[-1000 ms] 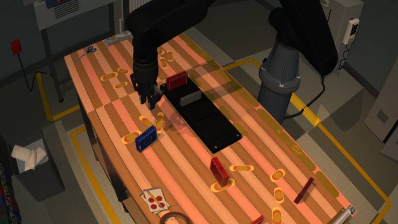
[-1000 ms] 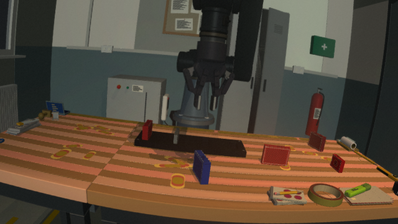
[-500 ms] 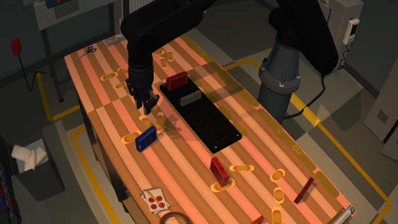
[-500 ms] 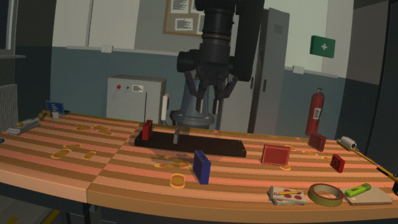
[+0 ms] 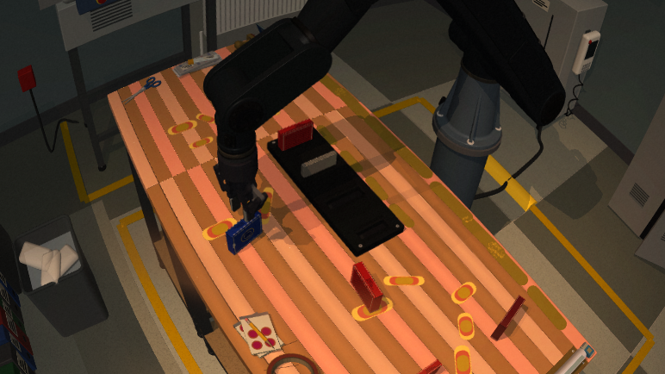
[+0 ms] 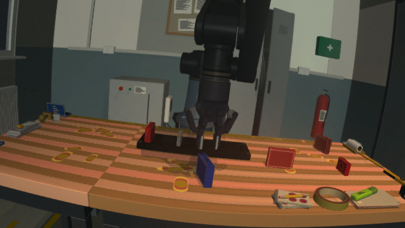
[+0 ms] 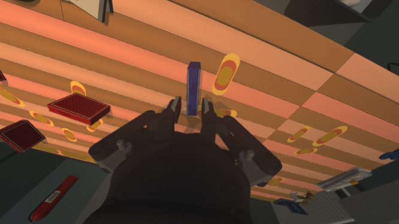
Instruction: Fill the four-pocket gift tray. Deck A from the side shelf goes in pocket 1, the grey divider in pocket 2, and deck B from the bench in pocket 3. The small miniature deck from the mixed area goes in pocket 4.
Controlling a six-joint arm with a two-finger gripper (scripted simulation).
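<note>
The blue deck (image 5: 243,235) (image 6: 205,169) (image 7: 193,87) stands on its long edge on the bench, near the front edge. My gripper (image 5: 251,207) (image 6: 208,146) (image 7: 190,105) hangs just above its top edge, open and holding nothing. The black four-pocket tray (image 5: 335,188) (image 6: 193,147) lies behind, with a red deck (image 5: 295,134) (image 6: 149,132) upright in its far-end pocket and the grey divider (image 5: 318,163) (image 6: 179,138) in the one beside it; the other two pockets are empty. A small red deck (image 6: 343,165) stands at the right end of the bench.
A larger red deck (image 5: 366,286) (image 6: 280,157) (image 7: 79,108) stands right of the tray, and a dark red one (image 5: 508,317) (image 6: 322,143) beyond it. A tape roll (image 6: 331,198), cards (image 6: 292,199) and a green marker (image 6: 363,193) lie along the front edge.
</note>
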